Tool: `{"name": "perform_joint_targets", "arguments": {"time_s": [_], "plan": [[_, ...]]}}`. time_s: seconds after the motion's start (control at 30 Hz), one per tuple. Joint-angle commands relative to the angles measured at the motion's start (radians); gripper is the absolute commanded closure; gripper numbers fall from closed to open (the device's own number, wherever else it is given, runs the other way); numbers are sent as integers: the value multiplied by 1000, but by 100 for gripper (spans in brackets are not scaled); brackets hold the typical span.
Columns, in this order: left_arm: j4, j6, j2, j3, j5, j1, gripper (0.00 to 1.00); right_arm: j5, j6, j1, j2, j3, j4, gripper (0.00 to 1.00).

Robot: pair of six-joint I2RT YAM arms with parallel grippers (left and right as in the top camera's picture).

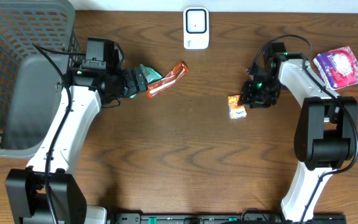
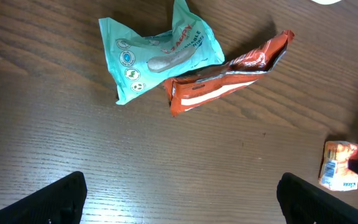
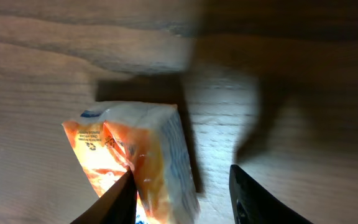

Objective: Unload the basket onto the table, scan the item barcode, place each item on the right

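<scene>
The right arm stands up from its base at 4 o'clock in the overhead view, peaks near 2 o'clock and bends back toward the centre, its wrist tipped so the right claw points down at the wood. The claw's two fingers are partly apart and clamp nothing. They straddle one end of the small orange packet, with one finger over the wrapper and bare wood between the wrapper and the other.

The left arm runs from 7 o'clock up to about 10 o'clock, then turns toward 3 o'clock. The left claw is spread wide and empty above the wood.

The surface is dark brown wood grain, with a pale strip beyond its far edge. A grey mesh basket sits at 10 o'clock, a white scanner at 12 o'clock and a purple packet at 2 o'clock. A teal packet and a red-orange packet lie touching just ahead of the left claw.

The small orange packet lies just right of centre, at 8 o'clock from the right wrist and under its fingertips, well apart from the scanner at its 11 o'clock
</scene>
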Motion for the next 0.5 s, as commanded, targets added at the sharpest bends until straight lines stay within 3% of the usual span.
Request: {"name": "perform_joint_targets", "arguments": {"time_s": [0.0,0.07,0.17,0.27,0.47], "plan": [[-3,2,-8,2,-7,3,2,-64,-13,11,-16,-50,35,57],[-3,2,-8,2,-7,3,2,-64,-13,18,-16,-72,60,62],[-3,2,-7,2,-7,3,2,-67,4,30,-16,-87,80,86],[-3,2,-7,2,-7,3,2,-122,14,33,-18,-65,91,99],[-3,2,-8,2,-7,3,2,-180,71,35,-18,104,79,99]]}}
